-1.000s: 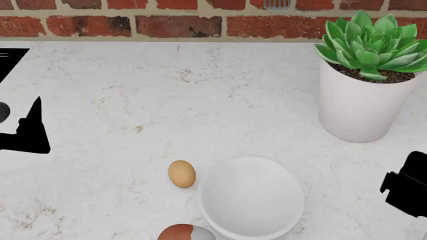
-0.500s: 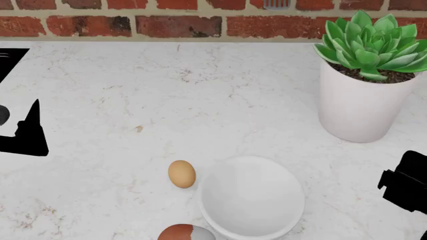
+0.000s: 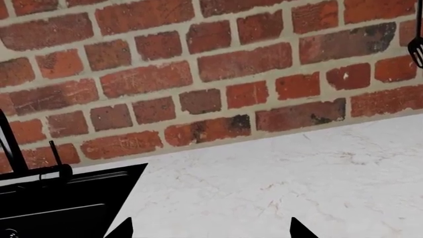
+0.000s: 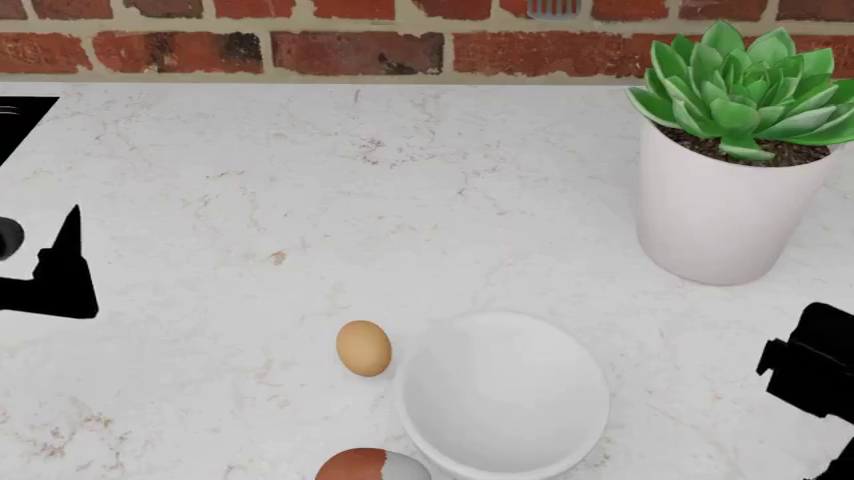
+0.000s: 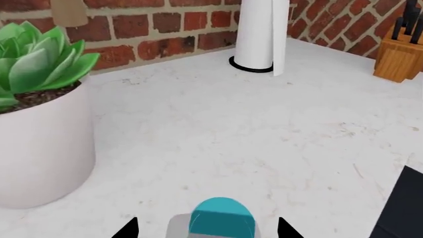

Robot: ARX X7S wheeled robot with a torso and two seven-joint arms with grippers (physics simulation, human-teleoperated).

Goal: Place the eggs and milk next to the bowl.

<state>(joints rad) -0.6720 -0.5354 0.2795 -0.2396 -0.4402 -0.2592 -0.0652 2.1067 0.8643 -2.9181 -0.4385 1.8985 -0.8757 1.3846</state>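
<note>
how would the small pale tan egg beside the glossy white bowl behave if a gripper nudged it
The small pale tan egg would probably roll: it is rounded and lies free on the smooth marble counter. Nudged rightward, the glossy white bowl would likely stop it. Probably fragile.

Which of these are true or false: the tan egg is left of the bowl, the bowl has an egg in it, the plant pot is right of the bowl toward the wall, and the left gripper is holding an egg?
1. The tan egg lies left of the bowl. True.
2. The bowl holds an egg. False: it is empty; the reddish-brown egg lies on the counter by its near left side.
3. The plant pot stands to the right, nearer the brick wall. True.
4. The left gripper holds an egg. False: it is far left, apart from both eggs.
</note>
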